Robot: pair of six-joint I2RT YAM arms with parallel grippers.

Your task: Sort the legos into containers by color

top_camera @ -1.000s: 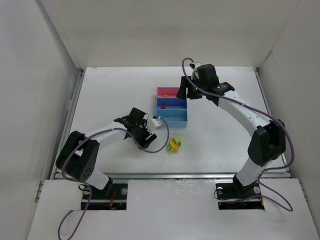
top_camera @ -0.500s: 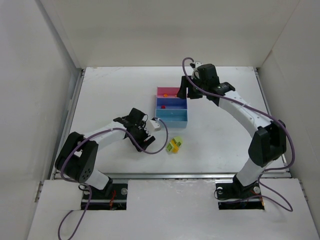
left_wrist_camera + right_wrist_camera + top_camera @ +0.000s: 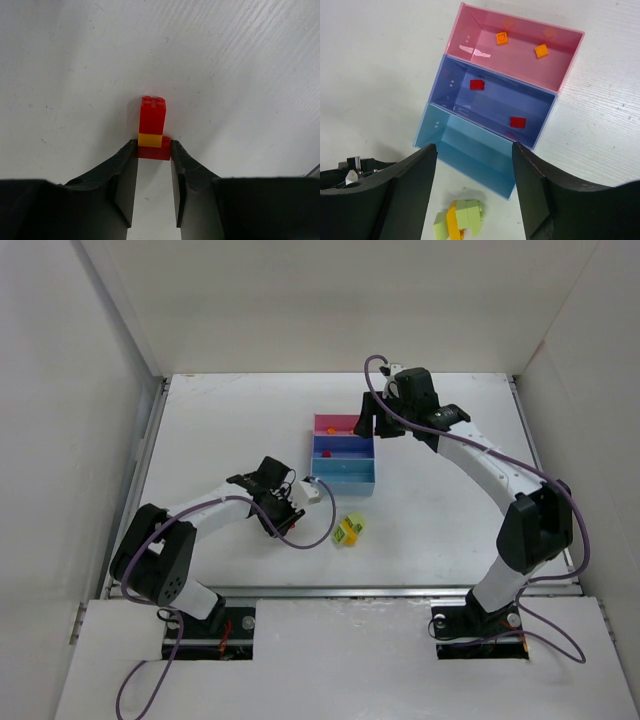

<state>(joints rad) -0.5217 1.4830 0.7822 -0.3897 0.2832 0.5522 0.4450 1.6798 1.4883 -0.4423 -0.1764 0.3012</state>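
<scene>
Left gripper [image 3: 153, 146] has just snapped shut on the red-and-yellow brick stack [image 3: 152, 117] on the table. That stack must come apart before its red bricks go in the dark blue bin [image 3: 495, 105].

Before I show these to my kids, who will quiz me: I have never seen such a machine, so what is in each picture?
Two robot arms are bolted to a white table. The wide picture looks down from above; the other two come from a camera on each wrist. The left gripper is pinching a red-and-yellow lego stack. The right gripper hangs open over a tray: the pink bin holds two orange bricks, the dark blue bin holds two red bricks, and the light blue bin holds nothing. A lime-and-yellow clump lies loose nearby.
</scene>
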